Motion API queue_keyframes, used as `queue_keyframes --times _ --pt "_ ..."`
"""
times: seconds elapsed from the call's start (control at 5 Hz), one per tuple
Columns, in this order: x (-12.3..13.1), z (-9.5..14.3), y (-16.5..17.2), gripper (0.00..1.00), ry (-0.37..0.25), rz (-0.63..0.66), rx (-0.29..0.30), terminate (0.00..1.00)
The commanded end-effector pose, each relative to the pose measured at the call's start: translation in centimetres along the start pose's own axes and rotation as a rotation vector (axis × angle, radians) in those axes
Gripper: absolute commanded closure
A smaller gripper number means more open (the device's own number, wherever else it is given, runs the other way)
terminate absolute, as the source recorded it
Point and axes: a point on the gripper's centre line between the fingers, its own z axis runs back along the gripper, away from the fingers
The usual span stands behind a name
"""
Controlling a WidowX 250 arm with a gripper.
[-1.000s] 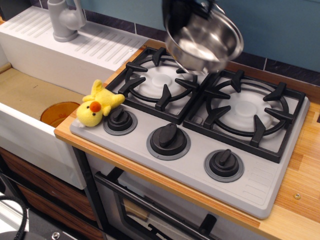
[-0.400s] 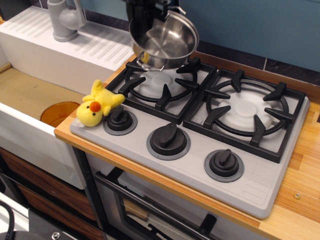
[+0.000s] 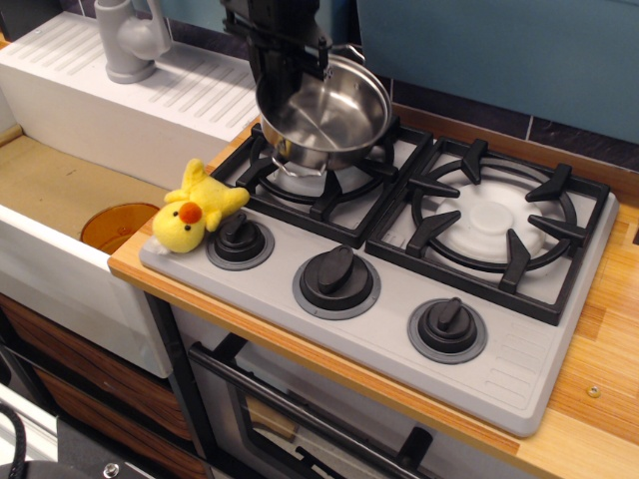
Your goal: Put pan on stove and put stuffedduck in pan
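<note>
The hand is clamped on the far rim of the pan, which hangs tilted just above the left burner of the stove. I'd level it and centre it on that grate before letting go. The stuffedduck lies at the stove's left edge, beside the left knob.

A black robot gripper grips the far rim of a small shiny stainless-steel pan, held tilted over the left burner of a light grey two-burner stove with black grates. A small yellow plush duck lies at the stove's left front corner, touching the leftmost black knob. The stove rests on a wooden bench.
</note>
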Motion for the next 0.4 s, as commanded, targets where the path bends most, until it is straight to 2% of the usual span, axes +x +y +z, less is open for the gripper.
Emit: queue_keyframes --times 0.0,0.2 --pt "0.72 2.11 0.03 0.0 -0.034 -0.014 0.024 0.0" --pt "0.53 2.78 -0.17 0.0 -0.037 -0.034 0.024 0.0"
